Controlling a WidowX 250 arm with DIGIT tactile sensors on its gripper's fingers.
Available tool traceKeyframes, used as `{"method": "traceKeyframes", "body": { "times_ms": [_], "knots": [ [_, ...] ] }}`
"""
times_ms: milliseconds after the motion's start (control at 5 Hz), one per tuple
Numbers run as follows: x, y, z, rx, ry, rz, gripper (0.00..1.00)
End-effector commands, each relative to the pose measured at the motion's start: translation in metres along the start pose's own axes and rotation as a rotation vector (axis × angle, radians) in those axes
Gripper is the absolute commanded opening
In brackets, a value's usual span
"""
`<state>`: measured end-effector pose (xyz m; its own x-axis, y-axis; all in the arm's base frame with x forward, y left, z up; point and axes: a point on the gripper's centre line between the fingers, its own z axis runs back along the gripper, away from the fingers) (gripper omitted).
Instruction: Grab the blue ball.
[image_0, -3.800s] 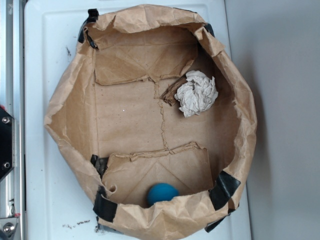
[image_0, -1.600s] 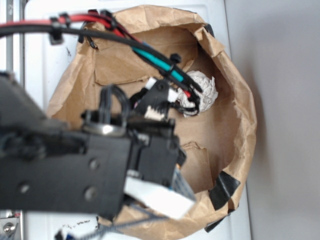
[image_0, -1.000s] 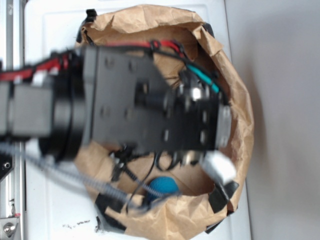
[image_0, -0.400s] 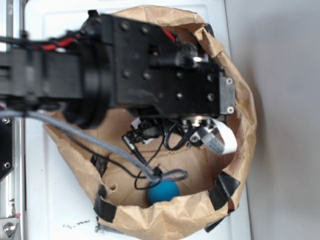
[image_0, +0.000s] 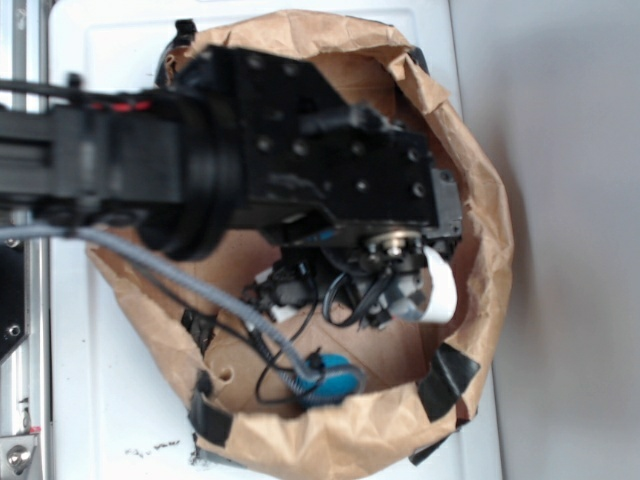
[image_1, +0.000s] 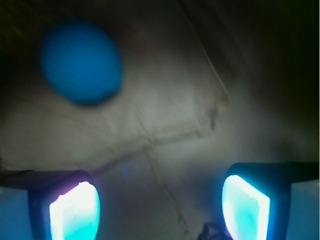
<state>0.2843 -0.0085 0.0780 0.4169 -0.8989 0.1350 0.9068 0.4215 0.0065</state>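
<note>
The blue ball (image_0: 335, 381) lies on the floor of the brown paper bag (image_0: 478, 215), against its near wall, partly behind a grey cable. In the wrist view the blue ball (image_1: 81, 61) shows blurred at the upper left, ahead of the fingers and apart from them. My gripper (image_1: 160, 207) is open, its two glowing pads (image_1: 75, 212) wide apart with only bare paper between them. From outside, the black arm (image_0: 260, 160) hangs over the bag's middle and hides the fingers.
The bag's crumpled walls ring the arm on all sides, with black tape (image_0: 447, 380) at the corners. It sits on a white tray (image_0: 80, 350). A metal rail (image_0: 15, 400) runs along the left edge. Loose cables (image_0: 290, 300) dangle under the wrist.
The arm swung in over the bag, which was uncovered at first, and has sunk lower and slightly toward the near wall. The crumpled paper wad is now hidden beneath it.
</note>
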Motion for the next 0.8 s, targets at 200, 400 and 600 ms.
{"method": "traceKeyframes", "body": {
  "times_ms": [200, 400, 600],
  "knots": [
    [0.047, -0.039, -0.006, 0.018, -0.096, -0.177, 1.00],
    [0.056, -0.034, -0.030, 0.004, -0.062, -0.191, 1.00],
    [0.062, -0.037, -0.057, -0.129, -0.054, -0.265, 1.00]
  ]
}}
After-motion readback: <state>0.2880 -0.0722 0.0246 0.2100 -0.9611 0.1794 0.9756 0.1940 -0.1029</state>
